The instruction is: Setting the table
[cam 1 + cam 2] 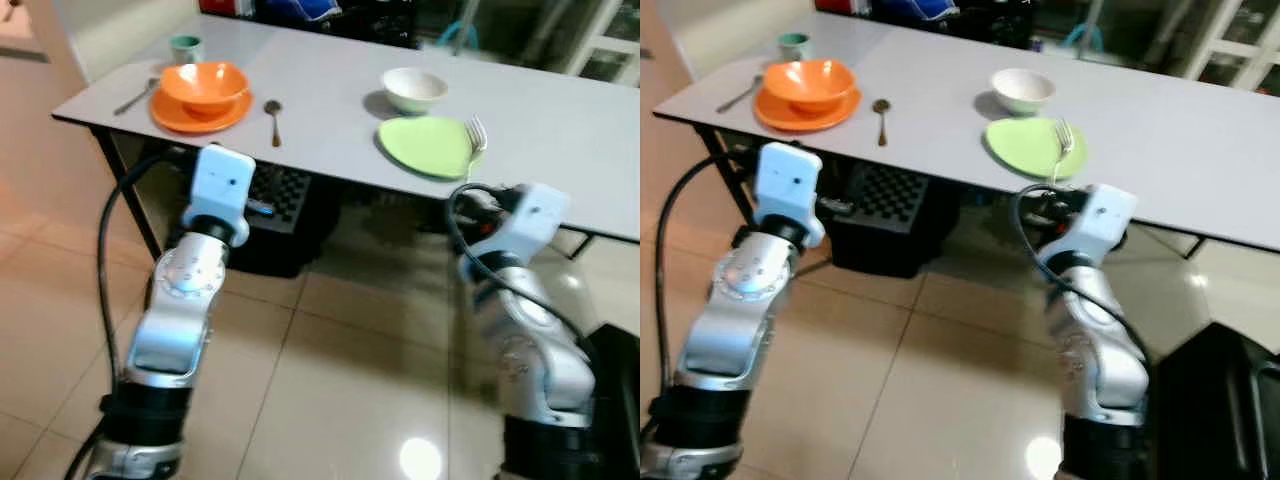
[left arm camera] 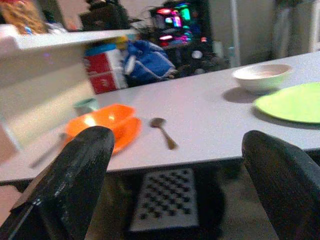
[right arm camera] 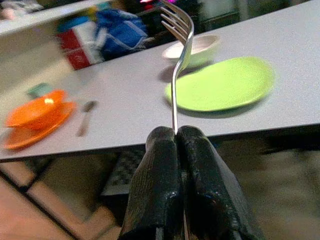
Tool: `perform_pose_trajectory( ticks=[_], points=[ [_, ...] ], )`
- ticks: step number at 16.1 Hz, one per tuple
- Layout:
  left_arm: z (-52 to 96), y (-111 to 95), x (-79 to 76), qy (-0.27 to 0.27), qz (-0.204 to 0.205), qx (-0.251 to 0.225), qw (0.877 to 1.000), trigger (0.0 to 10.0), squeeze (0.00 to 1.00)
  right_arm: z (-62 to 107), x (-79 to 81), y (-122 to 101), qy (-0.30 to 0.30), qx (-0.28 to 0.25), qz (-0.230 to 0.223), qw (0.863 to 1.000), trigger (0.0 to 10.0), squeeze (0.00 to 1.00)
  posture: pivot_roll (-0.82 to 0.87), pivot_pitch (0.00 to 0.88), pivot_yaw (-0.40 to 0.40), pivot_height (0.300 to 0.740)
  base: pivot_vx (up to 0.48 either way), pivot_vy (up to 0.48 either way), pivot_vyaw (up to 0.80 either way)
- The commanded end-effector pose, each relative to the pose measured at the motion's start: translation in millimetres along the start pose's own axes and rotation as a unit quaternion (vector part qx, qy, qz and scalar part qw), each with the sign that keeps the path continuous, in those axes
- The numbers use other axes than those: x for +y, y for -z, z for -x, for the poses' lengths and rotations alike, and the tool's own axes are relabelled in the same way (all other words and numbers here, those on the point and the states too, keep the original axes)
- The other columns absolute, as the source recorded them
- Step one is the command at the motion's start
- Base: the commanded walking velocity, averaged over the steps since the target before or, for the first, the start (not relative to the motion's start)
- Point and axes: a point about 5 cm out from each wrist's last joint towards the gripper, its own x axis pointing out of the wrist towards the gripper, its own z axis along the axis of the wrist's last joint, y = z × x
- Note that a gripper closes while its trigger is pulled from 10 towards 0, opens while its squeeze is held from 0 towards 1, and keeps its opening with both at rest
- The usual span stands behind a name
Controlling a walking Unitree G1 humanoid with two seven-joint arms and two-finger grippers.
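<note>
— Fork [image 3: 176, 45]?
— Clamped by the handle end between the jaws of the right gripper [image 3: 176, 134], standing upright, tines up, just off the near edge of the counter [image 1: 330, 130] in front of the green plate [image 1: 427, 145]. Not yet laid down.
— And the rest of the setting?
— Cream bowl [image 1: 414, 89] just behind the green plate. Further along to the left, an orange bowl [image 1: 204, 84] sitting on an orange plate [image 1: 176, 116], a spoon [image 1: 273, 118] beside it, another utensil [image 1: 133, 98] on its far side, a small teal cup [image 1: 185, 47] behind.
— Left gripper [image 2: 177, 160]?
— Jaws wide apart, holding nothing, low in front of the counter edge, facing the orange setting.
— Risks from here?
— Thin handle pinched only at its tip, so likely to pivot or slip if tilted fast. Tines could catch the plate rim and nudge the plate toward the bowl. Released too near the edge, could slide off to the floor.
— Anything unclear?
— Dark perforated crate [image 1: 285, 195] under the counter only partly seen. Clutter behind the counter blurred in the wrist views, not identifiable. Utensil left of the orange plate too small to tell whether fork or spoon.
</note>
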Motion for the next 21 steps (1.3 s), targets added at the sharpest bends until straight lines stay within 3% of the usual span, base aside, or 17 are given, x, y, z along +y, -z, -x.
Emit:
perform_pose_trajectory(
  ticks=[1, 4, 10, 13, 21],
  points=[
    [-3.6, -10, -9.4, 0.019, 0.007, -0.017, 1.0, 10.0, 0.0, 1.3, -11.8, -5, 0.02, -0.013, 0.006, 1.0, 10.0, 0.0, 0.06, 0.0, -0.069, 0.74, 0.412, 0.0, -0.44],
    [-2.3, -9, -5.9, 0.014, 0.008, -0.014, 1.0, 10.0, 0.0, 1.3, -10.5, -5, 0.017, -0.012, 0.01, 1.0, 10.0, 0.0, 0.04, 0.0, -0.059, 0.74, 0.407, 0.0, -0.33],
    [-2.2, -8, -14.1, 0.032, 0.015, -0.012, 0.999, 10.0, 0.0, 5.3, -14.8, -5, 0.033, -0.014, 0.006, 0.999, 10.0, 0.0, 0.02, 0.0, -0.033, 0.74, 0.409, 0.0, 0.0],
    [-1.7, -9, -15.5, 0.034, 0.016, -0.012, 0.999, 10.0, 0.0, 5.9, -15.1, -6, 0.031, -0.014, 0.003, 0.999, 10.0, 0.0, 0.01, 0.0, -0.035, 0.74, 0.409, 0.0, -0.8],
    [0.8, -7, -23.5, 0.041, 0.023, -0.014, 0.999, 10.0, 0.0, 3.7, -12.6, -12, 0.01, -0.017, 0.021, 1.0, 10.0, 0.0, -0.02, 0.0, -0.041, 0.74, 0.408, 0.0, 0.0]
  ],
)
